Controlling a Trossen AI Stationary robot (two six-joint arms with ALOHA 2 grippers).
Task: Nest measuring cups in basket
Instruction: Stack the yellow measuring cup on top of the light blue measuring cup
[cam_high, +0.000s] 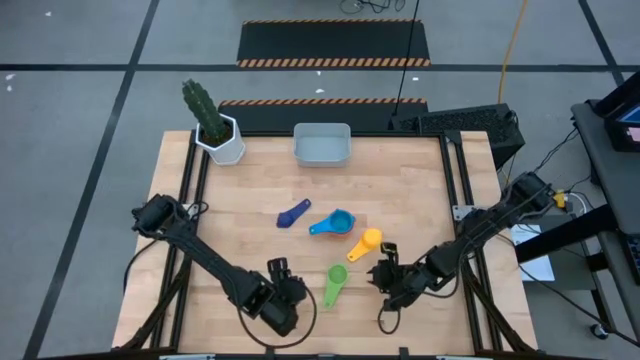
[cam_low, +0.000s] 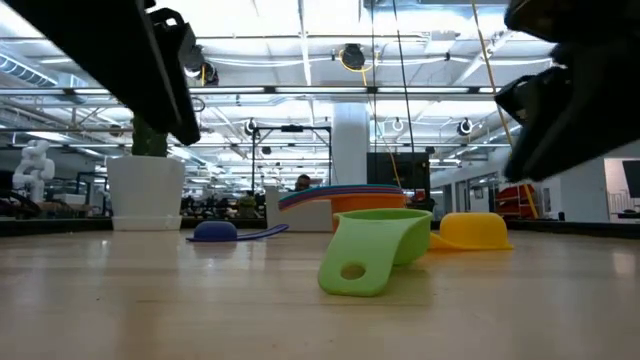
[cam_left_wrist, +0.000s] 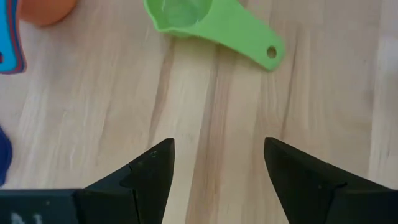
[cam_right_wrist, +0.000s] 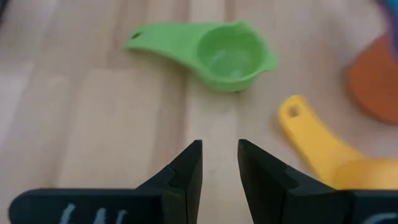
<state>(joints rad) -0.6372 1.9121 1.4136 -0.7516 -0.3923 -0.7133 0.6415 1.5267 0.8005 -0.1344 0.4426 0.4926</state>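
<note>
Cups lie loose around the middle of the worktop (cam_high: 260, 190): a dark blue cup (cam_high: 293, 214), a light blue and orange stack (cam_high: 334, 224), a yellow cup (cam_high: 366, 243) and a green cup (cam_high: 335, 283) toward the front edge. Basket (cam_high: 322, 145) sits at the back edge, holding none of them. Left gripper (cam_high: 282, 287) hovers near the front edge beside the green cup, fingers apart and empty. Right gripper (cam_high: 388, 268), on that cup's other side, has its fingers narrowly apart, gripping nothing.
</note>
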